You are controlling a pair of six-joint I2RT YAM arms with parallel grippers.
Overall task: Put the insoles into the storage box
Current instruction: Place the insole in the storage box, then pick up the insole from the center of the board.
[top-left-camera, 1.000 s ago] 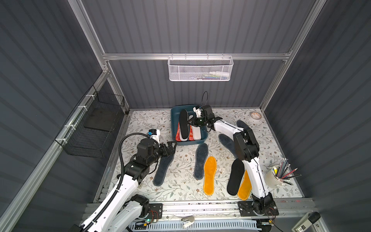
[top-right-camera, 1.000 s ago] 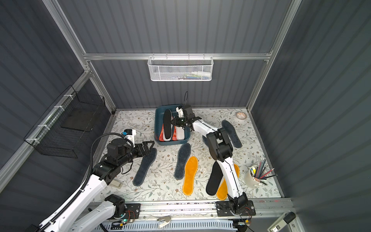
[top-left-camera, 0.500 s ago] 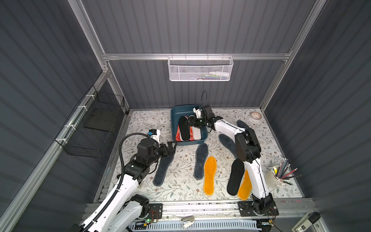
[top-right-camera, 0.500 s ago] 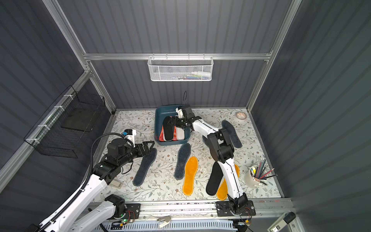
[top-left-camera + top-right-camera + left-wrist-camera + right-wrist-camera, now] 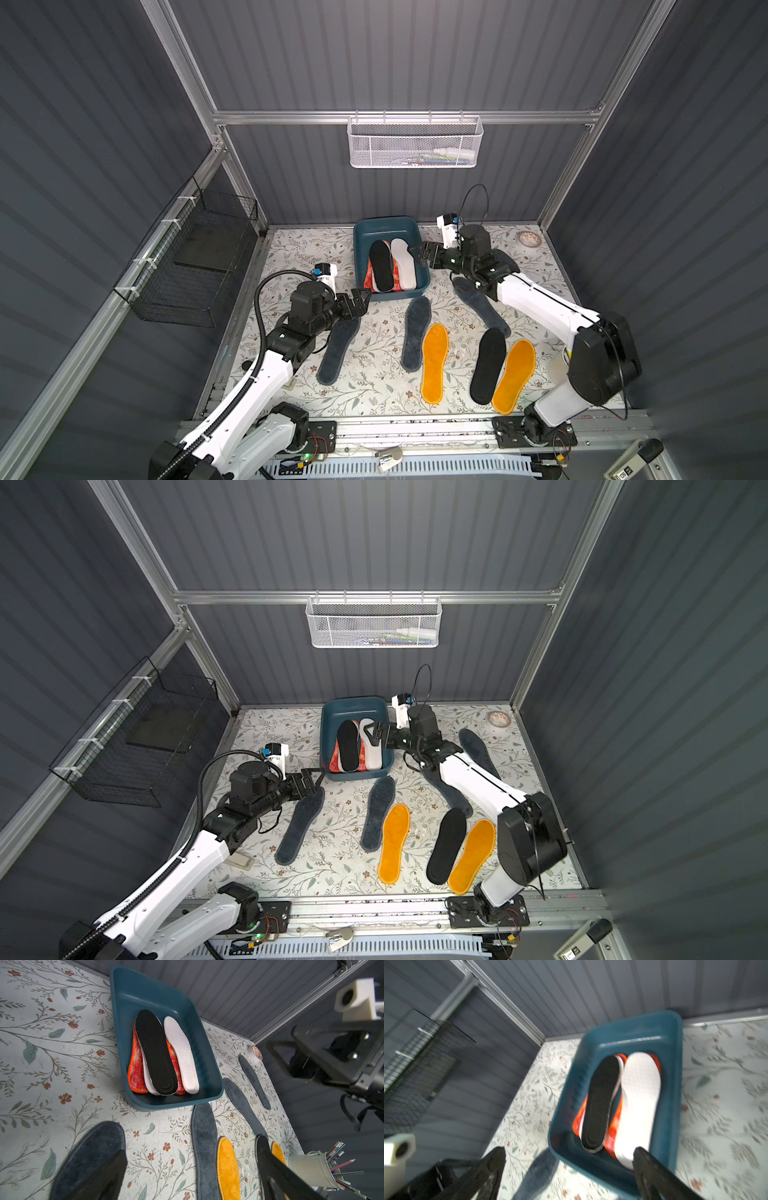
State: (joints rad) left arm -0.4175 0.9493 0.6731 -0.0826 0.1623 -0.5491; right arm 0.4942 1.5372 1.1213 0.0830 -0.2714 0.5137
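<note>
The storage box point(image 5: 386, 229) stands at the table's 12 o'clock edge, long axis 12-to-6. It holds a black insole point(image 5: 381, 266), a white insole point(image 5: 405, 264) and red-orange insoles point(image 5: 367, 277), laid lengthwise. The right gripper point(image 5: 417, 257) hovers at the box's 3 o'clock rim, fingers spread, holding nothing. The left gripper point(image 5: 360, 302), jaws equally wide and empty, hangs just off the box's 7 o'clock corner, above the far end of a grey-blue insole point(image 5: 338, 351) whose long axis runs 1-to-7. The other loose insoles lie spread from the middle front across the table's right side. The left arm is nearer this insole, and the box lies at 1 o'clock from that gripper, so a short carry is likely. No brand or writing is legible.
</note>
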